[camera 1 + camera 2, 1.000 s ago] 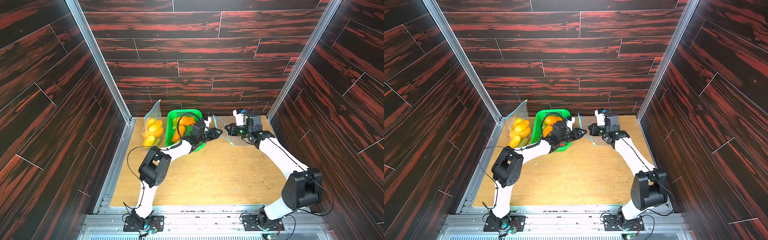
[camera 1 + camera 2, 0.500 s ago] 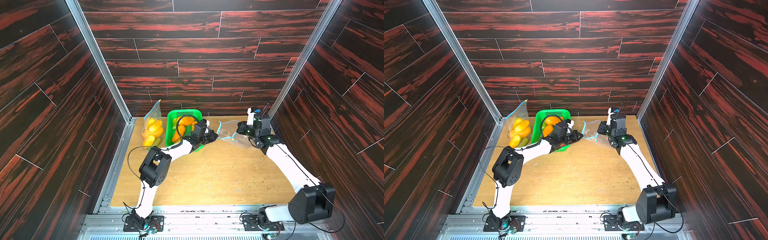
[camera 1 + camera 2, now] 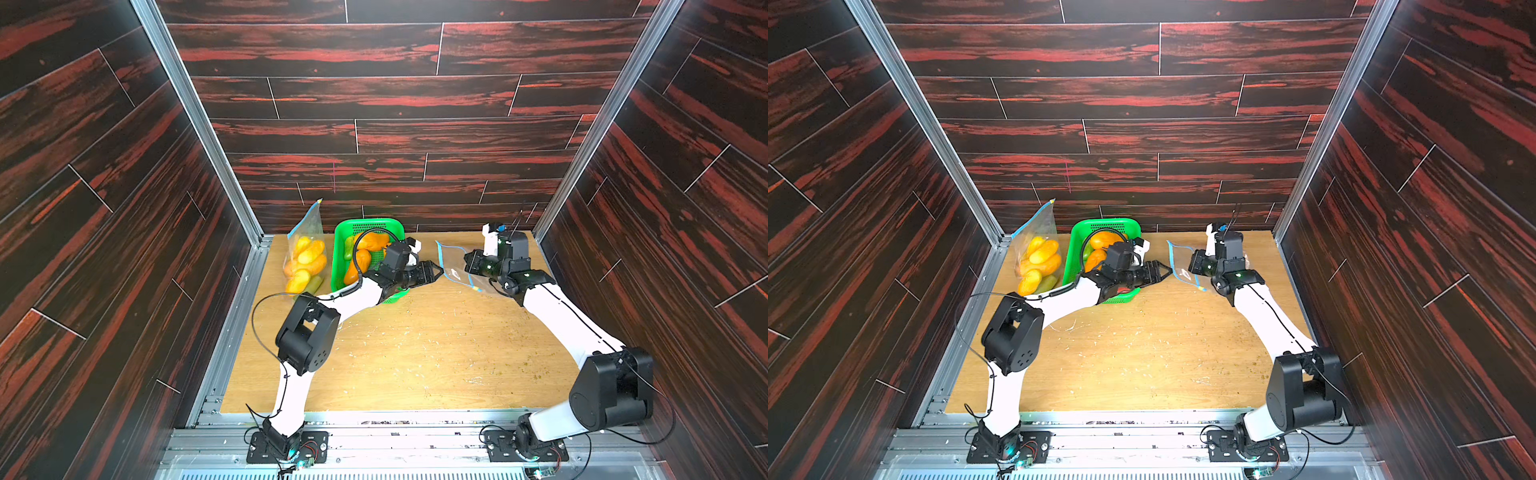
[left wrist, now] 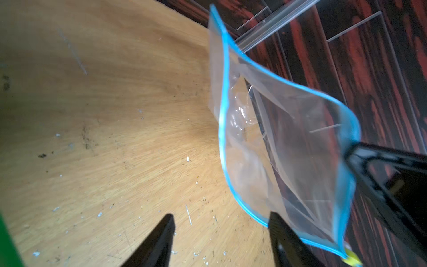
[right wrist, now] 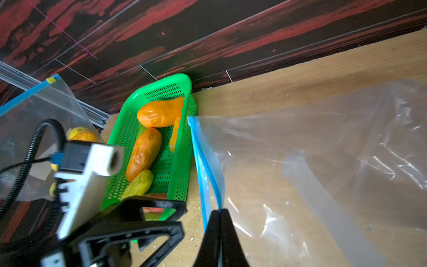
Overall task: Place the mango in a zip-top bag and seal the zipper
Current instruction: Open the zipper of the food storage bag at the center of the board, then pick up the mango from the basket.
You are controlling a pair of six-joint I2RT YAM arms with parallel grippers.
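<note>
Your mangoes lie in the one green basket (image 5: 184, 87) at the back of the counter (image 3: 415, 353). You can count at least five there in the right wrist view: three orange ones (image 5: 144, 153), a yellow-green one and a reddish one. An orange sliver against the basket wall is the third orange one.

You have two zip-top bags. The empty bag (image 3: 457, 266) sits up off the counter to the right of the basket. In the left wrist view its blue-edged mouth (image 4: 277, 138) gapes open, with a yellow slider (image 4: 351, 259) at one end. Your right gripper (image 5: 219, 219) is pinched tight on that blue zipper edge.

Your left gripper (image 3: 436, 272) reaches past the basket with its jaws spread apart. One of its fingertips (image 4: 275, 222) is right at the bag's zipper rim; I cannot tell whether it touches.

The second bag (image 3: 309, 232) leans by the left wall beside the basket. It holds several yellow and orange mangoes, too overlapped for you to count.
</note>
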